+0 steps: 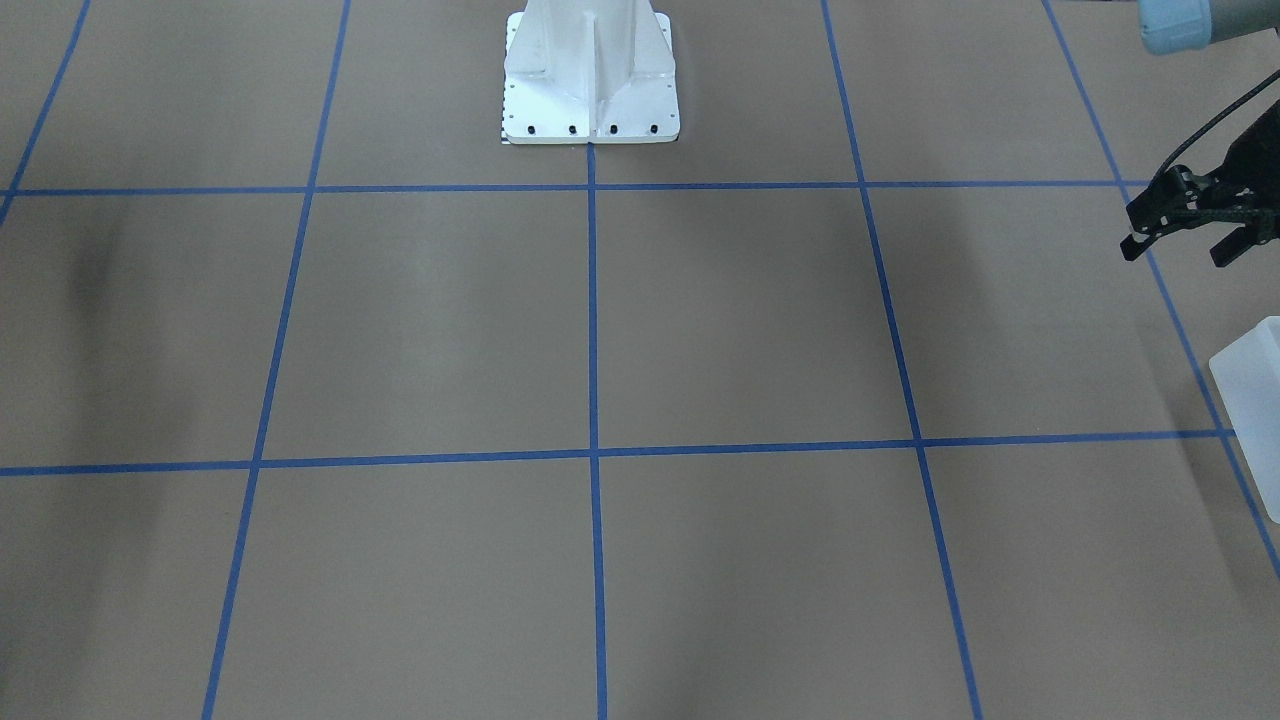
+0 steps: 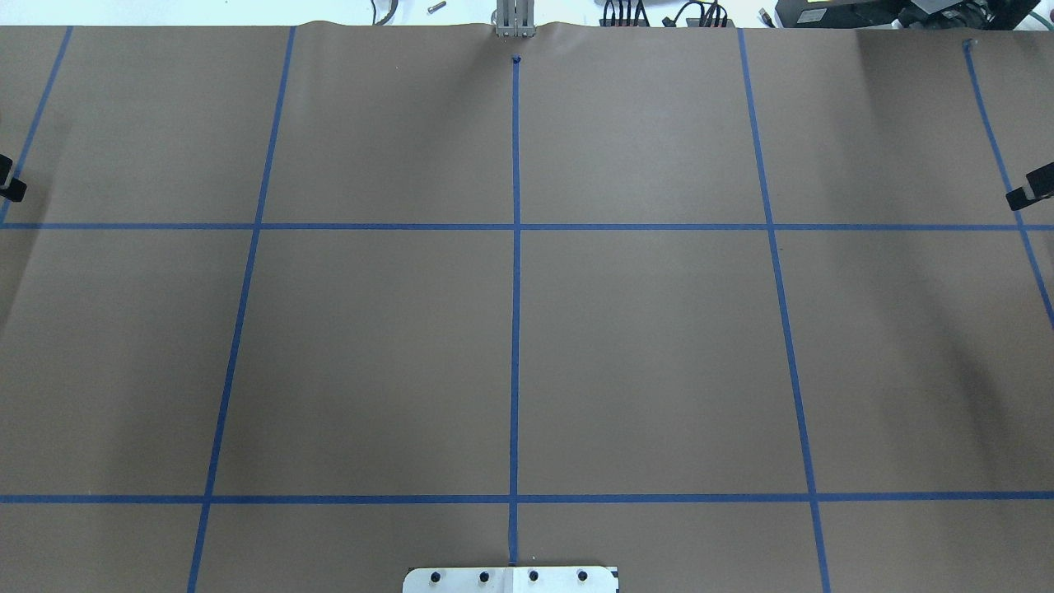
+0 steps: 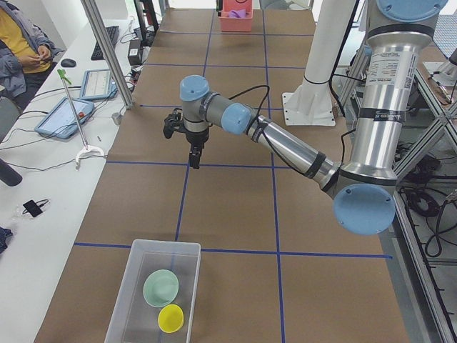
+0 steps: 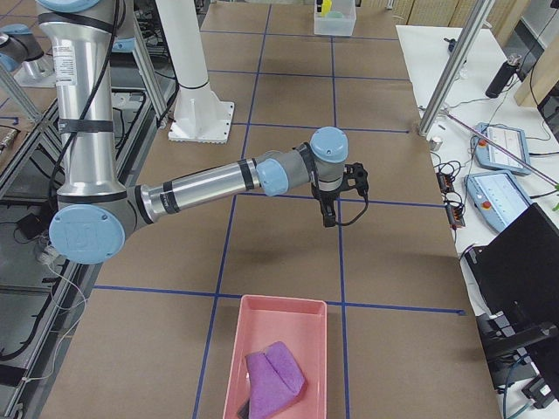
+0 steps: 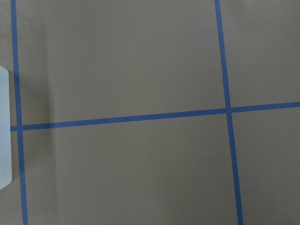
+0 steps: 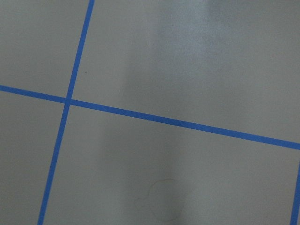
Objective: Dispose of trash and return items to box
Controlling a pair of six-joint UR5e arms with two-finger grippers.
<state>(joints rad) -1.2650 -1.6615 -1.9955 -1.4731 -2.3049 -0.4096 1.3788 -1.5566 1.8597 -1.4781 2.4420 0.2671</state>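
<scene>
Lab table (image 2: 642, 346) under brown paper, gridded with blue tape (image 2: 515, 247)
White bench (image 3: 43, 236) runs along one long side of the table, touching its edge; on it two tablets (image 3: 64, 116), keyboard (image 3: 109, 41), mouse (image 3: 68, 63) and loose cables; person (image 3: 18, 43) in yellow shirt and grey jacket sits at the bench; slanted aluminium post (image 3: 106, 50) stands at the table edge; from the other end the bench also shows a black screen (image 4: 528, 253); metal frame (image 3: 427, 141) and cable bundles on the opposite long side; even light from above, soft wide shadows on the paper
</scene>
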